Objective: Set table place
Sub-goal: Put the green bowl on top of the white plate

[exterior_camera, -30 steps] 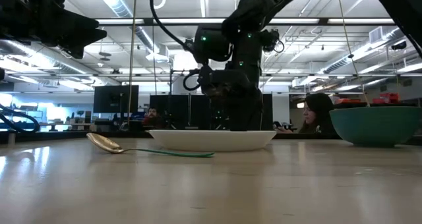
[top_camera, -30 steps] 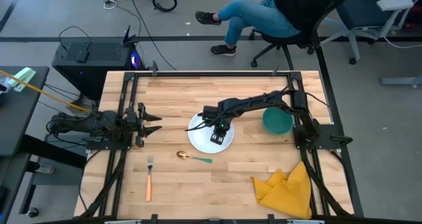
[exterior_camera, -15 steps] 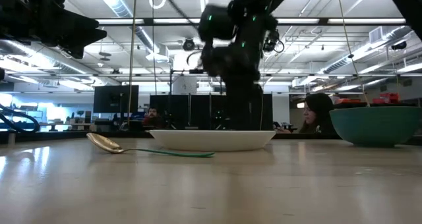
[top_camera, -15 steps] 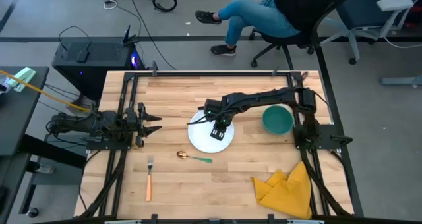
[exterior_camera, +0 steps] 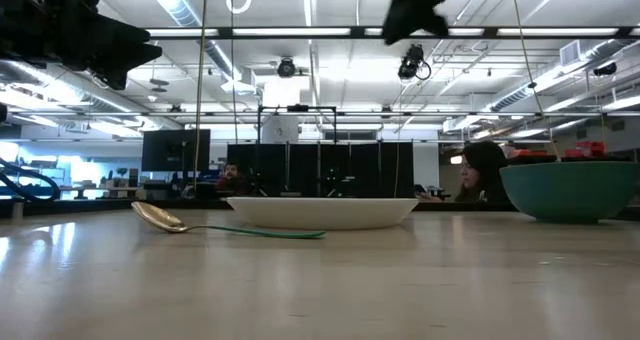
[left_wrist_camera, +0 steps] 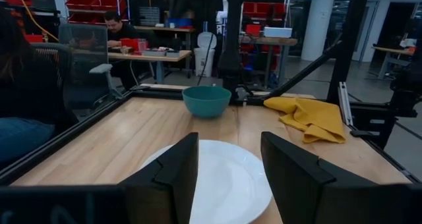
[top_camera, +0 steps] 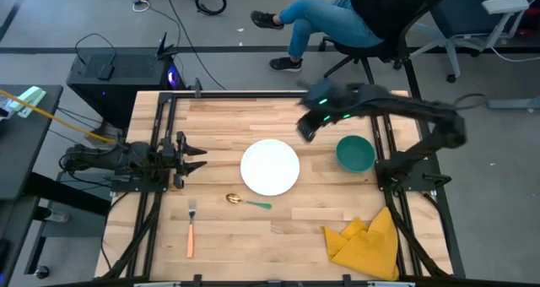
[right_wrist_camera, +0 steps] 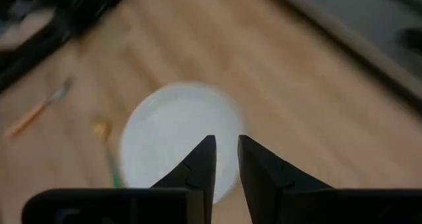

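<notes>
On the wooden surface (top_camera: 219, 118) the white plate (top_camera: 270, 167) lies in the middle and the teal bowl (top_camera: 355, 154) just right of it. The right pincer (top_camera: 305, 128) hovers above, between the two, nearer the bowl than the waiting left pincer (top_camera: 196, 158). Its fingers stand narrowly parted and hold nothing; the left's are spread and empty.

Left tool (left_wrist_camera: 229, 178) open and empty; white plate (left_wrist_camera: 224, 178) just ahead, teal bowl (left_wrist_camera: 206, 100) and yellow cloth (left_wrist_camera: 306, 117) farther on the bench (left_wrist_camera: 112, 141).

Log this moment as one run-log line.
right end effector: empty, raised between plate and bowl | left end effector: open, parked at table's left
</notes>
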`<act>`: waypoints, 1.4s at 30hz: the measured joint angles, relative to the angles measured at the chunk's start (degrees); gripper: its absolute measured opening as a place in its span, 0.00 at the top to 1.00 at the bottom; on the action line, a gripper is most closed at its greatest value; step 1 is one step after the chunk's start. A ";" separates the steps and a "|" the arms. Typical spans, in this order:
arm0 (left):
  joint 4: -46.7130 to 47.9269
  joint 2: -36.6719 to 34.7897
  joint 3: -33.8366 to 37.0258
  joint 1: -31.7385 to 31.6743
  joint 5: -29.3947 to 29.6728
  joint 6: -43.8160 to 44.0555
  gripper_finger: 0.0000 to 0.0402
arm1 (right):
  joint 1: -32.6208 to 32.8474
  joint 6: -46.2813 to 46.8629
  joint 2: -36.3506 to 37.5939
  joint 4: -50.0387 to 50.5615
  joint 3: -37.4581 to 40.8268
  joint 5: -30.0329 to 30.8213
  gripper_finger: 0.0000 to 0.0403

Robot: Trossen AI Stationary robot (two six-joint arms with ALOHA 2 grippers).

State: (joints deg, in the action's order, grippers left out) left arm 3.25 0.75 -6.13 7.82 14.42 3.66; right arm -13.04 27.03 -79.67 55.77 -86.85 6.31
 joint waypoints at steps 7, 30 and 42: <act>0.02 0.00 -0.02 0.00 0.15 -0.06 0.57 | -4.06 10.99 10.41 17.24 -0.02 13.38 0.82; 0.01 0.00 -0.02 0.00 0.12 -0.22 0.57 | -10.66 25.90 16.45 23.05 38.79 -1.02 0.82; 0.00 -0.01 -0.02 0.00 0.12 -0.19 0.57 | -14.13 22.96 22.54 19.15 42.42 -1.69 0.82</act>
State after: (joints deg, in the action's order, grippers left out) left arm 3.25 0.75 -6.15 7.82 14.55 3.46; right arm -27.17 50.00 -57.13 74.91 -44.42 4.62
